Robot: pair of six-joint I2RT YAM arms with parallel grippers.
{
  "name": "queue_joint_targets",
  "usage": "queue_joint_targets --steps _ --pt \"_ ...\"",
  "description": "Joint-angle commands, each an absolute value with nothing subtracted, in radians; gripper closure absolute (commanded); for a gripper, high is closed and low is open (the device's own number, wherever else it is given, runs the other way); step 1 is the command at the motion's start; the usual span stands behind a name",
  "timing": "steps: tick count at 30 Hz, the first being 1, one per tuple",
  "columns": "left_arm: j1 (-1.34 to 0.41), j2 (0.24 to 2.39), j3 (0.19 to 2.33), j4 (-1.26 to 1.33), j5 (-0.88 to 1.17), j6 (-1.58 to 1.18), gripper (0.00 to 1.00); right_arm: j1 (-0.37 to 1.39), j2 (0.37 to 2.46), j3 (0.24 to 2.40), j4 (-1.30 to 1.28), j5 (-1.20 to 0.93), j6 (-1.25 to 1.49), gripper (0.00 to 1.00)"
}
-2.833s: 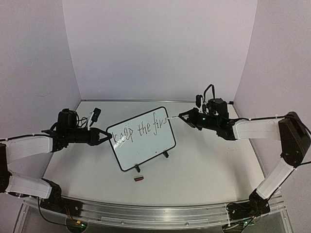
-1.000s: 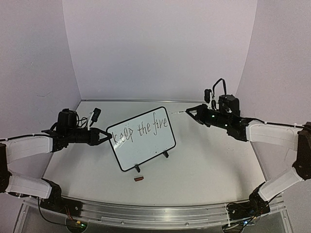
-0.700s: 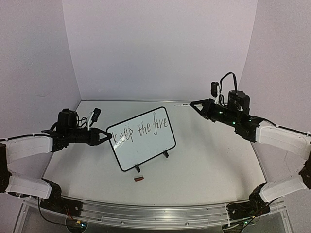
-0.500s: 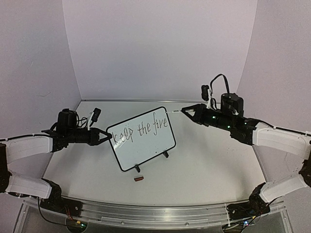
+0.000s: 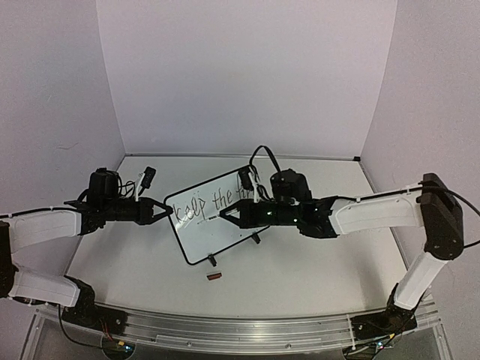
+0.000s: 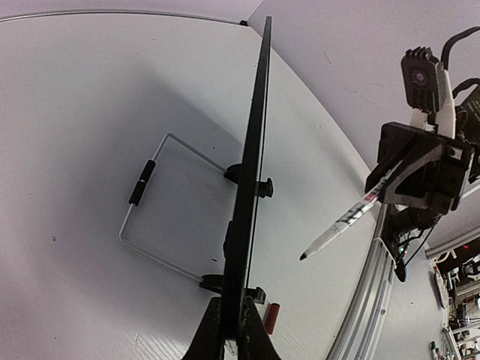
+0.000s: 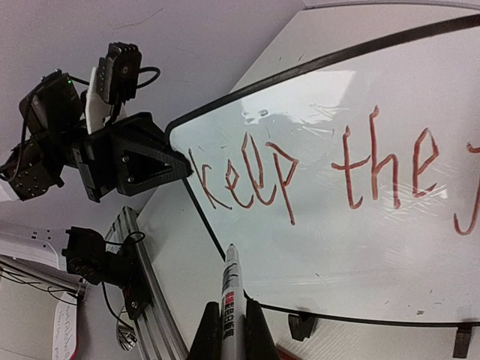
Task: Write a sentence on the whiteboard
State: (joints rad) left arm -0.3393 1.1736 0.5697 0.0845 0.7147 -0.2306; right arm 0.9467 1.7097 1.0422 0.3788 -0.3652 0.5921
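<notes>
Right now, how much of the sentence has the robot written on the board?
Done: the top line on the whiteboard reads "keep the fire". In hand: the left fingers clamp the board's edge and the right fingers hold the marker, tip off the blank lower half. Left: the rest of the sentence; nothing is written lower down.

White table (image 5: 330, 255) across the lower half of the top view, metal rail (image 5: 240, 326) along its bottom edge. Standing at centre left, tilted back on two black feet (image 5: 212, 261): the whiteboard (image 5: 206, 241). Just below the feet: a small red-brown cylinder (image 5: 215, 277), lying flat. At middle left of the left wrist view, on the surface beside the board: a wire loop (image 6: 141, 182).
</notes>
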Motion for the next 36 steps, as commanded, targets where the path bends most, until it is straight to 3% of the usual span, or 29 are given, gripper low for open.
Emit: queue_joint_targets --steps 1,12,36 --pt "-0.332 1.164 0.607 0.075 0.658 -0.185 1.0 0.962 1.793 1.123 0.469 -0.427 0.618 1.0" --pt "-0.332 1.163 0.607 0.071 0.651 -0.18 1.0 0.976 1.884 1.118 0.546 -0.523 0.67 1.0" --pt "-0.332 1.166 0.607 0.068 0.648 -0.176 1.0 0.976 1.891 1.074 0.467 -0.422 0.646 1.0"
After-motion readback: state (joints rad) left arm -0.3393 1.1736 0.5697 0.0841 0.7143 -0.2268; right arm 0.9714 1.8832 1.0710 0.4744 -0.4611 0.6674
